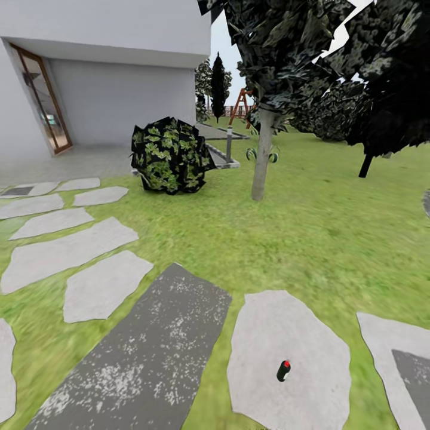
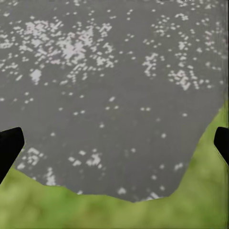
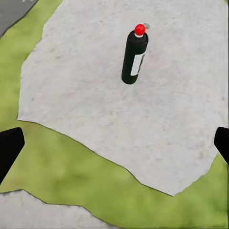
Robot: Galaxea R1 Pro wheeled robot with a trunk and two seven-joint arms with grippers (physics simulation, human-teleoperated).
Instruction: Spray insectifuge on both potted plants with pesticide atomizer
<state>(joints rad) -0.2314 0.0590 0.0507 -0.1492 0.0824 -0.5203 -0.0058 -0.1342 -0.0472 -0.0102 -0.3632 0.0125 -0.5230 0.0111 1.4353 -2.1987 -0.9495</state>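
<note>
The pesticide atomizer is a small dark bottle with a red top. It stands upright on a pale stepping stone low in the head view. In the right wrist view the atomizer shows a white label, and it stands well ahead of my open right gripper, apart from its black fingertips. My left gripper is open and empty over a dark speckled slab. Two small green shapes sit by a tree trunk, too far off to tell whether they are the potted plants.
Pale stepping stones and a dark slab cross the lawn. A round leafy bush and a thin tree trunk stand ahead. The white house with a wooden door is at the left. Dark trees stand at the right.
</note>
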